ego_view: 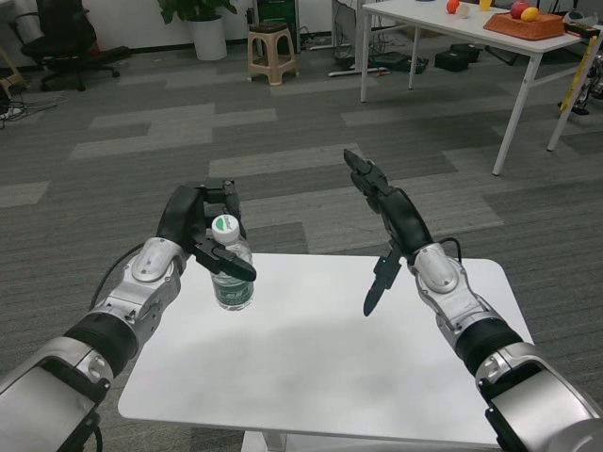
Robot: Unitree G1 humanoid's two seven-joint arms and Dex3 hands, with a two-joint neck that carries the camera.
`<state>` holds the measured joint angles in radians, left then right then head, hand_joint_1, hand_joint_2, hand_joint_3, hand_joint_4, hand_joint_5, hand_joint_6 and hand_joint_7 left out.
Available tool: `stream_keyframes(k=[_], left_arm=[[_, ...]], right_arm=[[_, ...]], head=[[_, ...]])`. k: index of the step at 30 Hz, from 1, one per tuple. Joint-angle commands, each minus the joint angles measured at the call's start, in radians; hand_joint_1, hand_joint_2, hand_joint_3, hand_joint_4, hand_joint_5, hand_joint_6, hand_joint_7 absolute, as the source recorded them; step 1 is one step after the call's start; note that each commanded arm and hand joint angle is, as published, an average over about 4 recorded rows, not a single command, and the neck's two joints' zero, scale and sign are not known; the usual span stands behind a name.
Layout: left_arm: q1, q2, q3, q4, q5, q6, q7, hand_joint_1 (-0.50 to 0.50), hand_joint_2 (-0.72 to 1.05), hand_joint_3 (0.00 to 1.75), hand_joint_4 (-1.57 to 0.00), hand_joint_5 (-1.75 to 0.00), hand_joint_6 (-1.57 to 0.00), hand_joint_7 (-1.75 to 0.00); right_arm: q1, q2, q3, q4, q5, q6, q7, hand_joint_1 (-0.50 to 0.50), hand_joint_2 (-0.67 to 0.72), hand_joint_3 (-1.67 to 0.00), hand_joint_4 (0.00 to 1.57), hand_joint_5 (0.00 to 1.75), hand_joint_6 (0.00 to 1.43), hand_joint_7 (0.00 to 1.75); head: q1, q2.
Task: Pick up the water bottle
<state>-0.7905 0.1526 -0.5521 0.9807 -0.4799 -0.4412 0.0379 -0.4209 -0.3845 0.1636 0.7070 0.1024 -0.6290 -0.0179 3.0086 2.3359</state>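
Head view: clear water bottle, white cap, green label, upright

Grey patterned carpet covered the floor; left of the beige stool stood a white planter and black chair.

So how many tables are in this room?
2 in view. The small white table stands right in front of the robot, with the water bottle on it. A second white table stands at the back right. Others may be out of sight.

finger crosses bottle's upper body.
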Motion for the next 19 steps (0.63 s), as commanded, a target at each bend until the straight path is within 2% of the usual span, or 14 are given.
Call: stream_keyframes(k=[1,16,19], left_arm=[[-0.042,-0.004,-0.021,0.001,-0.001,-0.002,0.007,0.22,-0.19,0.17,-1.57,-1.75,-1.39,-1.69],[-0.049,-0.005,-0.062,-0.002,-0.009,-0.002,0.007,0.22,-0.19,0.17,-1.57,-1.75,-1.37,-1.73],[-0.049,-0.005,-0.064,-0.002,-0.009,-0.002,0.007,0.23,-0.19,0.17,-1.57,-1.75,-1.38,-1.68]], right_arm=[[-0.021,-0.01,0.002,-0.009,0.003,-0.006,-0.004,-0.38,0.6,0.0,0.0,0.0,0.0,0.0],[-0.021,-0.011,0.001,-0.012,0.003,-0.006,-0.004,-0.38,0.6,0.0,0.0,0.0,0.0,0.0],[-0.021,-0.011,0.001,-0.012,0.003,-0.006,-0.004,-0.38,0.6,0.0,0.0,0.0,0.0,0.0]], head=[[0.0,0.003],[-0.002,-0.001],[-0.002,-0.001]])
